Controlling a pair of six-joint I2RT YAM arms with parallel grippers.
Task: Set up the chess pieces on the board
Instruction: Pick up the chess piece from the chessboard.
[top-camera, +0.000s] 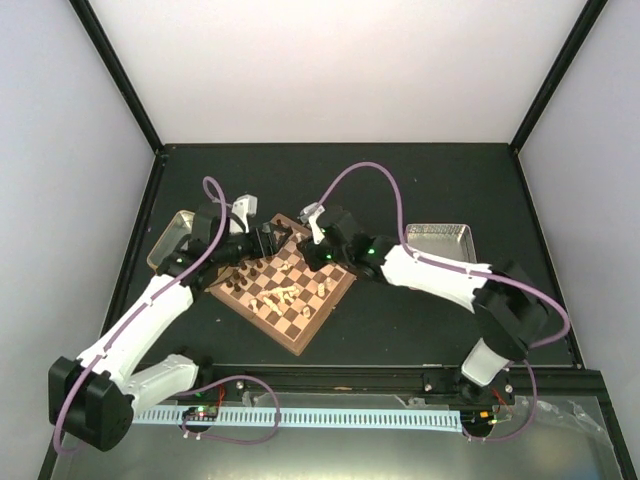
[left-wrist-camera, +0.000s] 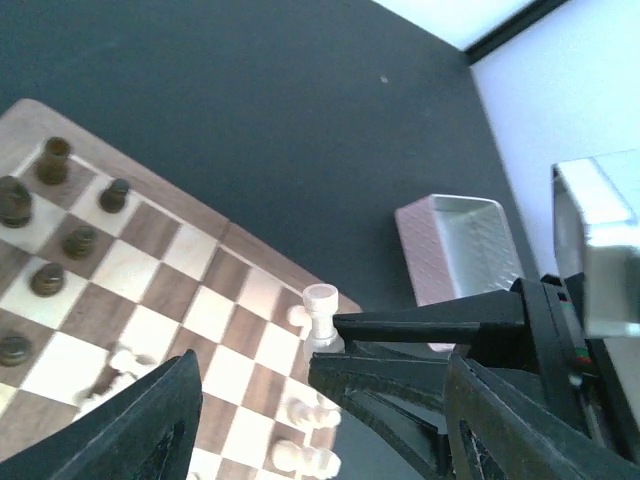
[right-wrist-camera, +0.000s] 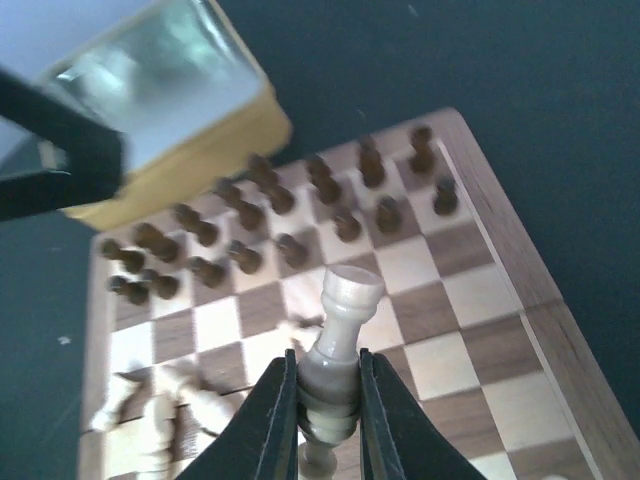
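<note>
The board (top-camera: 300, 318) lies turned like a diamond in the middle of the table. Dark chess pieces (right-wrist-camera: 250, 215) stand in rows along its far side, and several pale ones (right-wrist-camera: 160, 410) lie tipped over on it. My right gripper (right-wrist-camera: 328, 400) is shut on the middle of a pale rook (right-wrist-camera: 345, 320), held upright just above the squares. In the left wrist view that rook (left-wrist-camera: 320, 312) sits in the right arm's black fingers (left-wrist-camera: 420, 325), between my left gripper's (left-wrist-camera: 320, 420) wide-open jaws, which touch nothing. Both grippers meet over the board's far corner (top-camera: 290, 222).
A gold-tan metal tray (top-camera: 168, 240) stands left of the board, close behind the dark rows (right-wrist-camera: 180, 160). A pinkish tray (left-wrist-camera: 460, 250) sits to the right on the black table (top-camera: 440, 238). More pale pieces (left-wrist-camera: 305, 440) lie near the board's edge.
</note>
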